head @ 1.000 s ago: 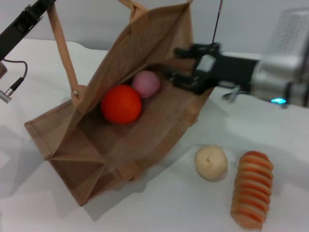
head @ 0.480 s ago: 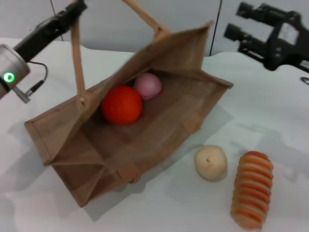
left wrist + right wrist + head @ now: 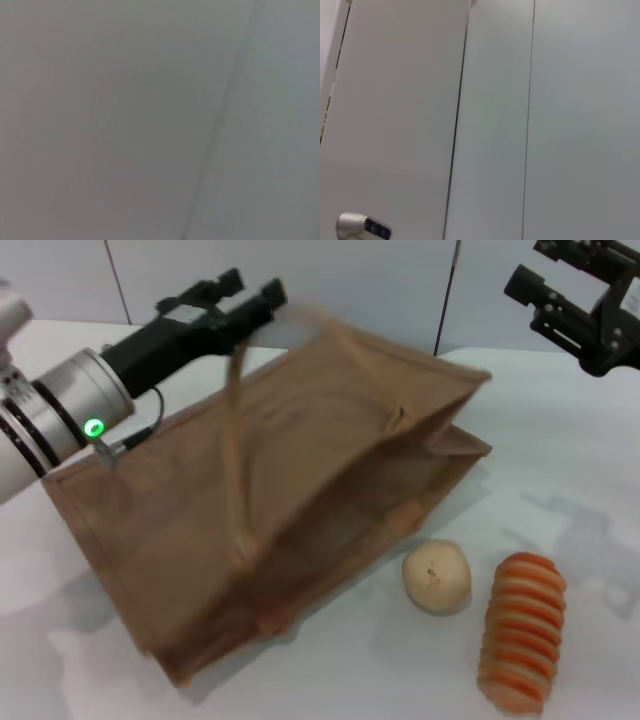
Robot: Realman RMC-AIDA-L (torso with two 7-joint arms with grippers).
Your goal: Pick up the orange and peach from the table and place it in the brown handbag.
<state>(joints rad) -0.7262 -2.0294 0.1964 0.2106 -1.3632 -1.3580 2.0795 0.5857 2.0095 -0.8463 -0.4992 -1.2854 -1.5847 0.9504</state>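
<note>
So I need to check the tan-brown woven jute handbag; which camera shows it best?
The head view: the tan-brown woven jute handbag lies collapsed on the white table, fully visible, the left claw at its upper edge. Both wrist views show only blank wall, no bag.

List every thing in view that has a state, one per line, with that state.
brown handbag: lying on its side on the table, flattened, mouth nearly shut, inside hidden.
handle: loose in the air by the left gripper, falling toward the bag.
left gripper: open, above the bag's far edge, holding nothing.
right gripper: open, raised at the far right, empty.
beige round fruit: resting on the table beside the bag.
striped loaf: lying on the table.
</note>
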